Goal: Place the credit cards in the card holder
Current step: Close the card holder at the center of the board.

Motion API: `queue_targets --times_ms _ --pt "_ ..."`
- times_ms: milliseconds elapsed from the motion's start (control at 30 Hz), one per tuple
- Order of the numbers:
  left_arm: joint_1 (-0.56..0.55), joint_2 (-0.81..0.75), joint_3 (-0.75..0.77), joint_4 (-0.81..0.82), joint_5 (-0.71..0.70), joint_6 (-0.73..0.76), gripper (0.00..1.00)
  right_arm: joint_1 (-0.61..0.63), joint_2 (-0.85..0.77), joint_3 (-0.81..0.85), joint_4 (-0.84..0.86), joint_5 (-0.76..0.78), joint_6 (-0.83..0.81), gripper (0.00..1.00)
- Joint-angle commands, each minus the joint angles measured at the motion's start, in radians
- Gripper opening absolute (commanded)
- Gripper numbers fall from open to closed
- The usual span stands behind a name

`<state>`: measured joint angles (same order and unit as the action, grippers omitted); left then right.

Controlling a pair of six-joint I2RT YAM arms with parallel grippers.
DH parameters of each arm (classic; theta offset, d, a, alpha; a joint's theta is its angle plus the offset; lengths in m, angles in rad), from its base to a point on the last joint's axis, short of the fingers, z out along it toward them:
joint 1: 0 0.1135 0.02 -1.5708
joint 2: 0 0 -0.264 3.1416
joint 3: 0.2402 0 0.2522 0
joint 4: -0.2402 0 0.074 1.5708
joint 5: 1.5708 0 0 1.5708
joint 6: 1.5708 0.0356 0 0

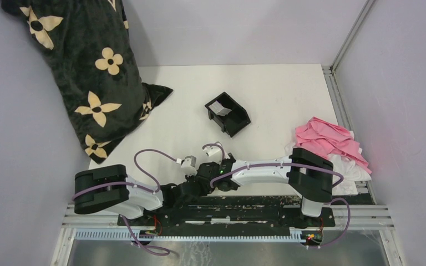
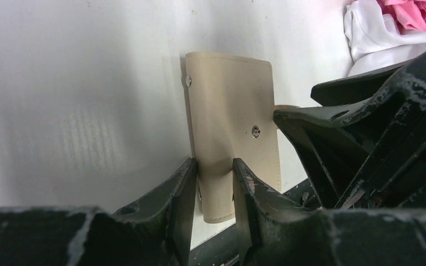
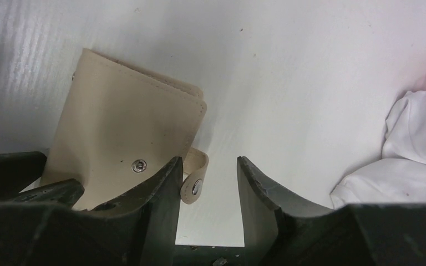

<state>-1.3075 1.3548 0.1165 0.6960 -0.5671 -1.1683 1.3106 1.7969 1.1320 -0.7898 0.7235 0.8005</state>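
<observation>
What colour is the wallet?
The wallet is plain pale beige; clearest in the right wrist view.

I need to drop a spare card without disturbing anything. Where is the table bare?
Bare: the far strip behind the black tray, the patch between the tray and the pink cloth, and between the tray and the flowered pillow. Crowded: the near edge, where the left gripper pinches the card holder with the right gripper open beside it.

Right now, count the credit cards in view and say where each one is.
1. A pale grey-white credit card lies in the far-left compartment of the black two-compartment tray. More may be hidden in the tray or elsewhere out of sight; the wrist views show none.
</observation>
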Motion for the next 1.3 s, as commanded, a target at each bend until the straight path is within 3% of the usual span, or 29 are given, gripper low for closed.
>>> queue_targets --times_ms 0,1267 --pt "-0.007 0.066 0.095 -0.116 0.041 0.067 0.38 0.041 -0.023 0.043 0.161 0.032 -0.017 0.47" --pt "-0.016 0.115 0.149 -0.193 0.013 0.022 0.31 0.084 -0.033 0.094 0.185 -0.005 -0.039 0.36"
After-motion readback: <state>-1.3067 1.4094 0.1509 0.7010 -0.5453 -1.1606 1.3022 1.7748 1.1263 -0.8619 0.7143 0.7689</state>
